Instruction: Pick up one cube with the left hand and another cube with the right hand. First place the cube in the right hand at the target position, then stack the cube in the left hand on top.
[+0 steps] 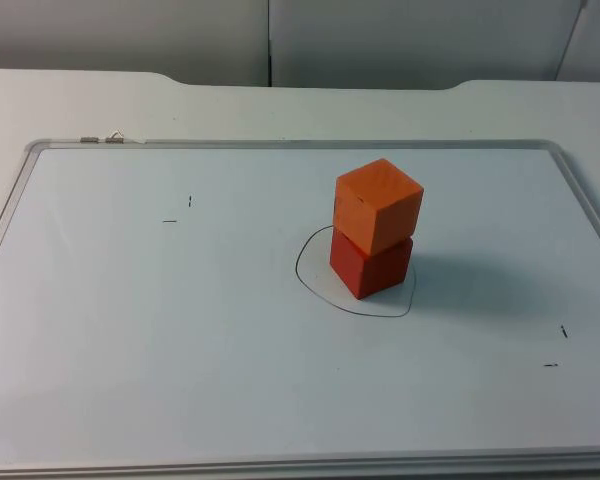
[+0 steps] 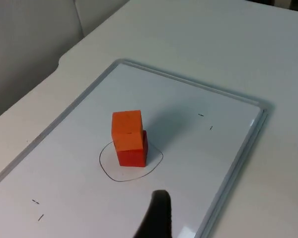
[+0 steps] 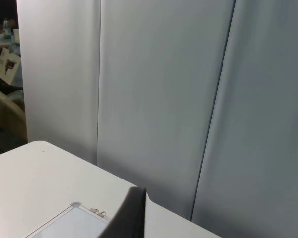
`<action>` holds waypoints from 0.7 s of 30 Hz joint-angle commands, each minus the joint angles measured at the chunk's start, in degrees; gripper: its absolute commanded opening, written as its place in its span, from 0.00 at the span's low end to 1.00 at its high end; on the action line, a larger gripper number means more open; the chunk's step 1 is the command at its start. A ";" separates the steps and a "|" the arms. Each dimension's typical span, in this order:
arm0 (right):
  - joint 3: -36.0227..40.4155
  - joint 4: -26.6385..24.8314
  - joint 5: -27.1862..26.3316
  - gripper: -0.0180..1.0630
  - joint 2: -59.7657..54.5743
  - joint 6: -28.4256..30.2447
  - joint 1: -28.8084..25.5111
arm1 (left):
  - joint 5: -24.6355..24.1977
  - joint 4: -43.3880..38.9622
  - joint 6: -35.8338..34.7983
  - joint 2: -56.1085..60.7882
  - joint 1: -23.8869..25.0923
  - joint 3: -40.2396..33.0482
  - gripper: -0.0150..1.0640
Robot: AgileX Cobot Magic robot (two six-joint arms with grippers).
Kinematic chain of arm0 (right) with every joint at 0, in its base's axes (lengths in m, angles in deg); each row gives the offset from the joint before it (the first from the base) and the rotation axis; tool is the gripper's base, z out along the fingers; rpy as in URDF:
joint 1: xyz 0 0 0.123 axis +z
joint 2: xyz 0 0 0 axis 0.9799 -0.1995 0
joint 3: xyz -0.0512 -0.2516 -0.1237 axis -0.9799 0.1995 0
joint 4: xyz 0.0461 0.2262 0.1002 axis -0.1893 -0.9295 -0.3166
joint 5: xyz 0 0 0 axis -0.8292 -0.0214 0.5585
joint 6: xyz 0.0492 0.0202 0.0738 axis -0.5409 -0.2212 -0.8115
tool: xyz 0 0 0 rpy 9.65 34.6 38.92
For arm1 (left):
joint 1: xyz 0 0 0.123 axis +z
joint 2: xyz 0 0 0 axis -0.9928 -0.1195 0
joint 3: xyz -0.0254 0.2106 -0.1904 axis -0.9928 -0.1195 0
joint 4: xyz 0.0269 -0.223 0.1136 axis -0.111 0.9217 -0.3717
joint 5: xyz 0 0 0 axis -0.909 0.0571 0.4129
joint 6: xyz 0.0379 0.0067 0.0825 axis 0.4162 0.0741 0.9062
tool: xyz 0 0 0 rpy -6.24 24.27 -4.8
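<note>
Orange cube (image 1: 378, 205) atop red cube (image 1: 370, 266) — inside pen circle (image 1: 315, 287) on whiteboard (image 1: 130, 330)

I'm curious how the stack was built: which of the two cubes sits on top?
The lighter orange cube is on top. The darker red cube stands under it, inside the drawn circle on the whiteboard.

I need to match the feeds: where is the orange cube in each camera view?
Top view: the orange cube sits on the red cube, right of the whiteboard's centre.
Left wrist view: the orange cube tops the red cube.
Right wrist view: faces the partition wall; cube not in it.
Shared landmark: the drawn circle around the stack.
</note>
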 commanded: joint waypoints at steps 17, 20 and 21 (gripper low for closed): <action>0.14 0.50 0.03 0.87 0.13 0.08 0.12 | -8.59 -13.43 -23.25 34.04 -0.28 -12.78 0.71; 0.14 0.50 0.03 0.87 0.13 0.08 0.12 | -10.10 -15.51 -24.68 34.04 -0.16 -12.78 0.71; 0.14 0.61 0.03 0.87 0.13 0.08 0.12 | -11.02 -15.83 -24.93 34.04 -0.16 -12.78 0.71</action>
